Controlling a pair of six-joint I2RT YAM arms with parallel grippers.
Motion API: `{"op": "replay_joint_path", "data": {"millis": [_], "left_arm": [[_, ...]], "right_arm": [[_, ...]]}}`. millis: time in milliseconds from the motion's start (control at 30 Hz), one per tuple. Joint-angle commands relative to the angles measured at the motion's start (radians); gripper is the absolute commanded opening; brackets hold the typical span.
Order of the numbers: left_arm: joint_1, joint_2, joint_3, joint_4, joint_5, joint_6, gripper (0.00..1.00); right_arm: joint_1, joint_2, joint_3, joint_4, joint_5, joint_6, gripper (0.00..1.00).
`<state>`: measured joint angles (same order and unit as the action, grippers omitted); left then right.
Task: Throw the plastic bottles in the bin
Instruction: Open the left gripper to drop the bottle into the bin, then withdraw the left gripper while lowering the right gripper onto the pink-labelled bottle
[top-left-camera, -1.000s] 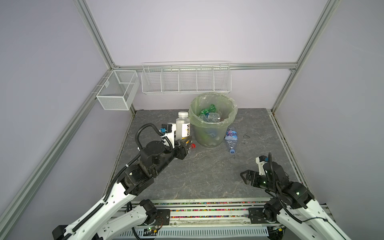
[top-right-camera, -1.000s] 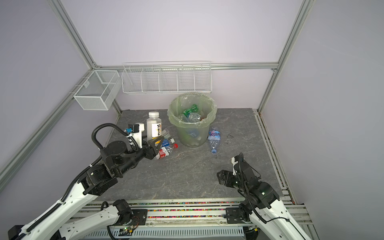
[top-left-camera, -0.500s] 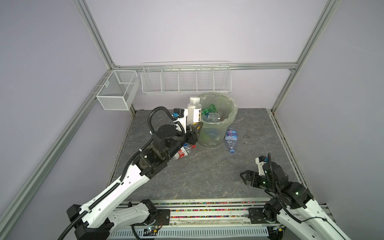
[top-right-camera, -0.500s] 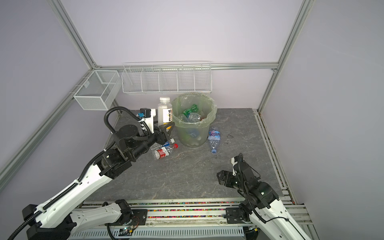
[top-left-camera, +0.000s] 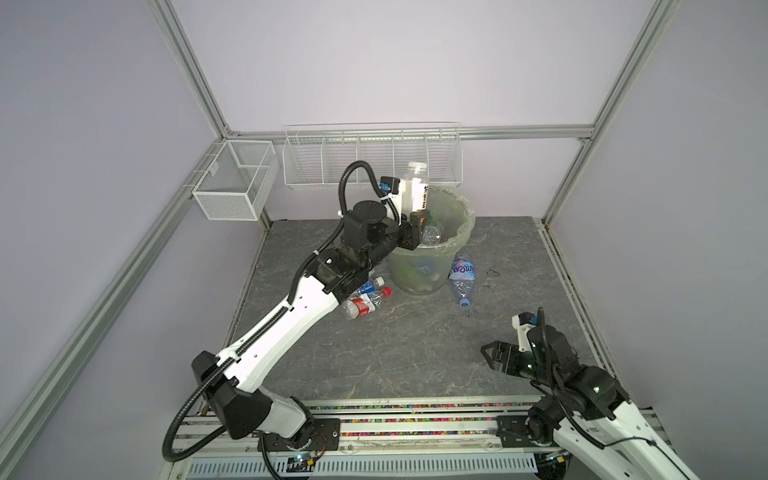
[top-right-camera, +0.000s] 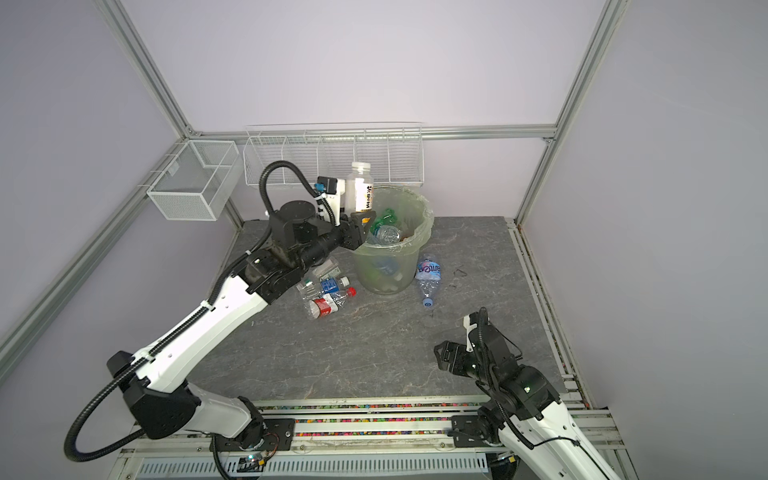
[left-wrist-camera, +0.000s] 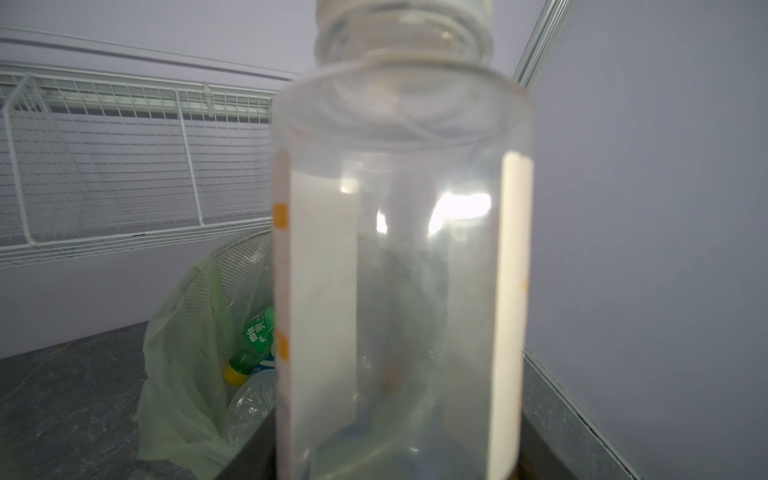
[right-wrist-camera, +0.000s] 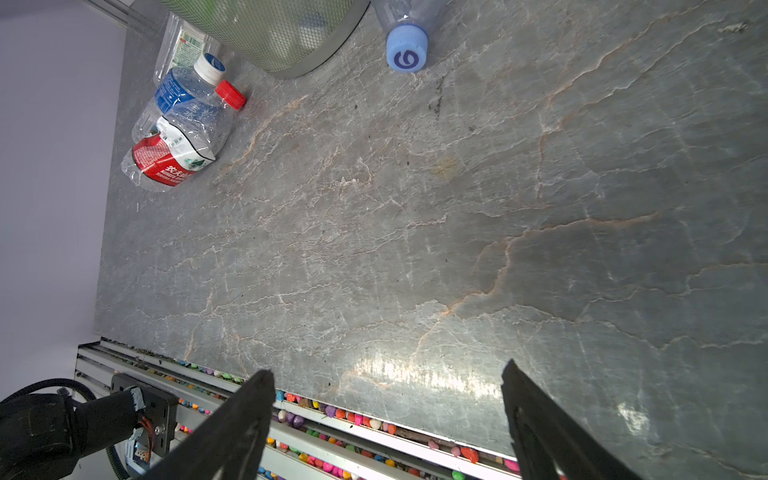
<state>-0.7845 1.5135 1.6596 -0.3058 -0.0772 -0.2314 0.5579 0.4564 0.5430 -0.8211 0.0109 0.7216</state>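
My left gripper (top-left-camera: 417, 226) (top-right-camera: 361, 226) is shut on the base of a clear bottle (top-left-camera: 417, 189) (top-right-camera: 362, 191) (left-wrist-camera: 399, 249) with a white cap and a white-orange label. It holds the bottle upright over the near-left rim of the pale green bin (top-left-camera: 465, 216) (top-right-camera: 424, 220) (left-wrist-camera: 187, 332). Green and clear bottles (top-right-camera: 386, 226) lie inside the bin. A blue-labelled bottle (top-left-camera: 462, 276) (right-wrist-camera: 406, 52) lies right of the bin. Red-labelled (top-left-camera: 361, 305) (right-wrist-camera: 174, 153) and blue-labelled (top-right-camera: 332, 284) bottles lie to its left. My right gripper (top-left-camera: 490, 357) (right-wrist-camera: 386, 370) stands open and empty at the front right.
A long white wire basket (top-left-camera: 372, 162) hangs on the back wall just behind the held bottle. A mesh basket (top-left-camera: 237, 183) hangs on the left wall. The rail with coloured beads (top-left-camera: 415, 415) runs along the front edge of the grey table (top-left-camera: 415, 353).
My left arm has lifted the white-capped bottle from the table left of the bin up and over the bin's rim. The right arm has not moved.
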Motion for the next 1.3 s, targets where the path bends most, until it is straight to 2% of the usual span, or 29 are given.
{"op": "replay_joint_path", "data": {"millis": [0,33,67,133,167,233,367,633,967,1267], "left_arm": [[0.008,0.103,0.136,-0.123,0.048,-0.006,0.36],[0.016,0.152,0.202,-0.181,0.06,-0.015,0.37],[0.027,0.21,0.29,-0.265,0.067,-0.03,0.43],[0.041,0.318,0.48,-0.446,0.06,-0.054,0.79],[0.038,0.359,0.565,-0.524,0.05,-0.046,0.87],[0.022,0.371,0.634,-0.578,0.016,-0.032,1.0],[-0.023,0.249,0.548,-0.491,-0.016,0.0,0.99],[-0.033,-0.012,0.258,-0.326,-0.039,-0.021,0.99],[-0.037,-0.31,-0.128,-0.21,-0.103,-0.066,1.0],[-0.037,-0.535,-0.459,-0.187,-0.131,-0.141,0.99]], "right_arm": [[-0.003,-0.013,0.002,-0.027,0.015,-0.01,0.88],[-0.004,-0.013,0.004,-0.029,0.014,-0.011,0.88],[-0.003,-0.014,0.006,-0.029,0.011,-0.013,0.88],[-0.003,-0.015,0.012,-0.033,0.011,-0.012,0.88],[-0.003,-0.017,0.015,-0.035,0.009,-0.012,0.88],[-0.003,-0.018,0.015,-0.035,0.01,-0.013,0.88],[-0.003,-0.012,0.007,-0.026,0.015,-0.013,0.88],[-0.004,0.021,0.01,-0.01,0.011,-0.013,0.88],[-0.002,0.028,0.011,-0.01,0.048,0.0,0.88],[-0.005,0.186,0.111,0.032,0.121,-0.074,0.88]]}}
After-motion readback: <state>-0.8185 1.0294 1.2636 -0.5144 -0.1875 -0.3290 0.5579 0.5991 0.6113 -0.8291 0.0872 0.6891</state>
